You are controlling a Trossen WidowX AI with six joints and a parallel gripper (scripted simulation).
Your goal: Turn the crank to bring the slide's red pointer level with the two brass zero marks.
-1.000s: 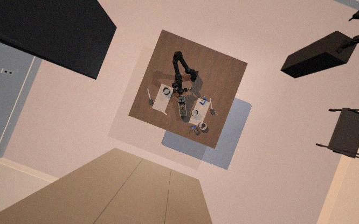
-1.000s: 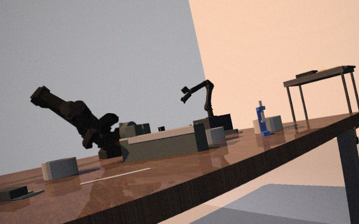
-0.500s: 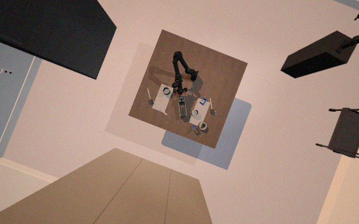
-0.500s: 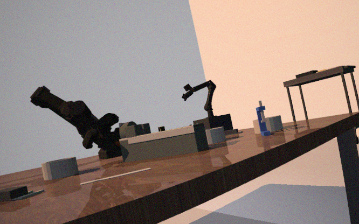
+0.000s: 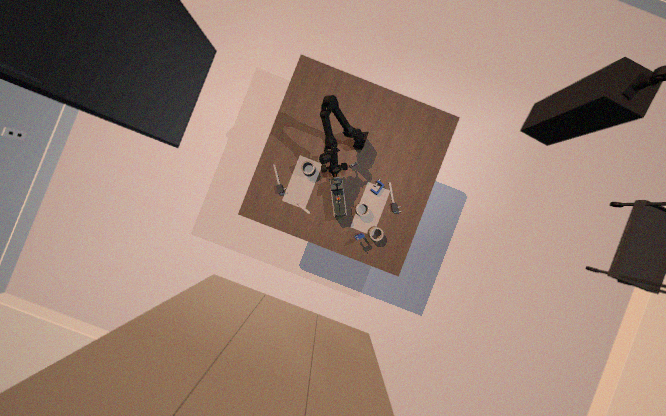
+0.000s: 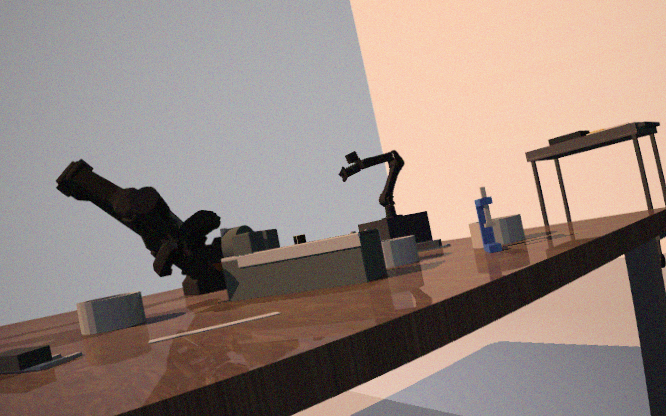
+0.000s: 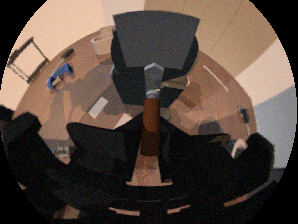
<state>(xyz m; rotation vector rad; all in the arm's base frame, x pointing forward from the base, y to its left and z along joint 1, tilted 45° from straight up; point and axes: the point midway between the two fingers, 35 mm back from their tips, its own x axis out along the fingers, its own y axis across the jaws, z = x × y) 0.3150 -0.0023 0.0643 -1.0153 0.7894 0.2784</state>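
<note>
The machine (image 5: 339,208) (image 6: 299,279) (image 7: 156,40) is a long grey-green box with pale rails and a raised dark housing at the arm's end. The slide's red pointer (image 5: 338,198) is a tiny spot inside the bed, about midway along in the top view; the brass zero marks are too small to make out. The crank handle (image 7: 151,120) is a brown grip on a short grey arm in front of the housing. My gripper (image 7: 149,115) is shut on the handle, with a black finger on each side. In the exterior view the gripper and machine housing hide the handle.
Pale mats (image 5: 297,195) (image 5: 357,224) flank the machine. A round cup (image 5: 309,168) is on one mat, another cup (image 5: 361,209) on the other. A third cup (image 5: 375,233) stands near the table edge. A blue clamp-like part (image 5: 378,181) and dark blocks (image 5: 280,189) (image 5: 395,208) lie farther out.
</note>
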